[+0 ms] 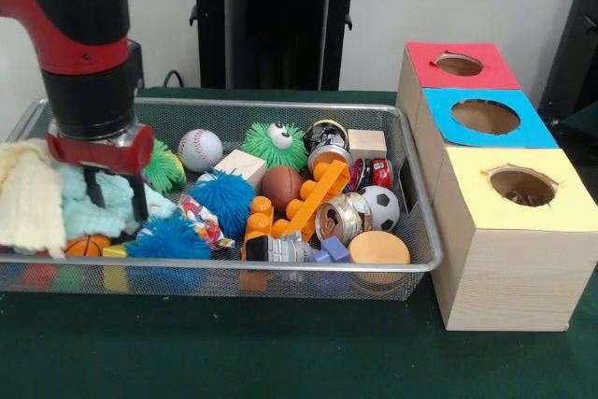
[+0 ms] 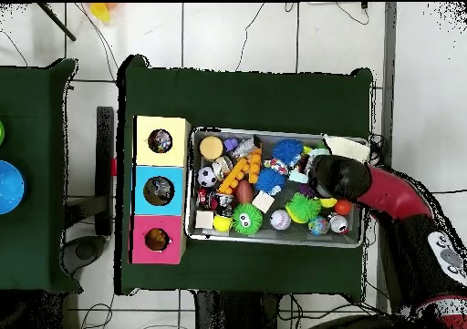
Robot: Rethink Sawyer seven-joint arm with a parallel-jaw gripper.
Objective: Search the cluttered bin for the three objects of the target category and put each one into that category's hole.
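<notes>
The red and black arm's gripper [image 1: 114, 195] hangs over the left end of the silver wire-mesh bin [image 1: 411, 195], its black fingers [image 1: 94, 188] apart, tips on the mint waffle cloth [image 1: 92, 214]. A dotted white crumpled wrapper [image 1: 203, 221] lies mid-bin. Overhead, the arm [image 2: 388, 190] hides the fingers; the yellow box's hole [image 2: 160, 141] shows contents.

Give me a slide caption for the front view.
Sawyer gripper reaching into mint cloth at one end of the cluttered mesh bin, beside three sorting boxes.
</notes>
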